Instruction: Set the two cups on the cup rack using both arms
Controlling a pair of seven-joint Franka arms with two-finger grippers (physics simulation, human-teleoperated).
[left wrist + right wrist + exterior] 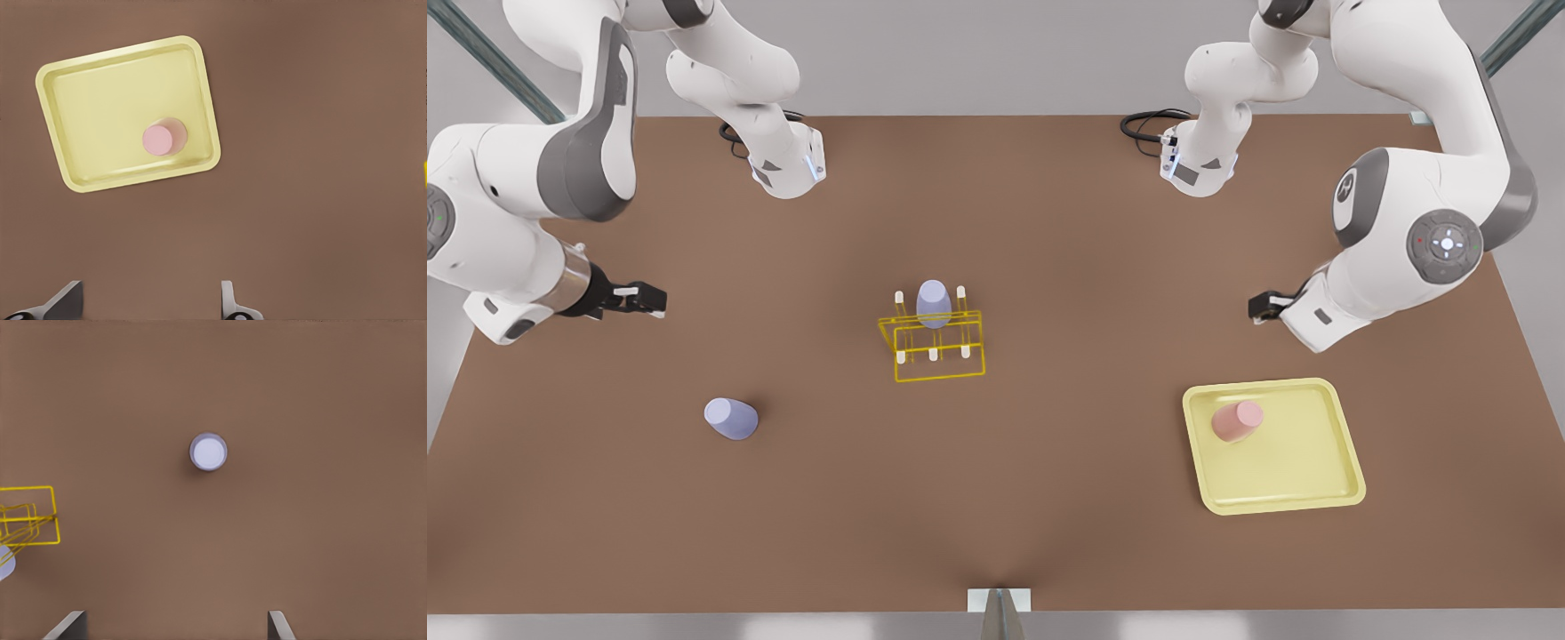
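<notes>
left gripper (150, 303), fingers apart and empty, hangs over bare table (1049, 498) with the pink cup (162, 139) standing base-up on the pale tray (67, 120) just ahead of it. right gripper (177, 625), also apart and empty, has the lavender cup (208, 451) straight ahead, base-up, well apart from the yellow rack (932, 342), which already carries another lavender cup (933, 303). each arm is nearest its own cup; no readable writing.

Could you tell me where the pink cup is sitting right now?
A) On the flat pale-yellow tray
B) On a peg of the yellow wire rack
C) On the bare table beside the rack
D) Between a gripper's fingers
A: the pink cup stands upside down on the tray, apart from the rack and both grippers; the left wrist view shows it there too.
</notes>
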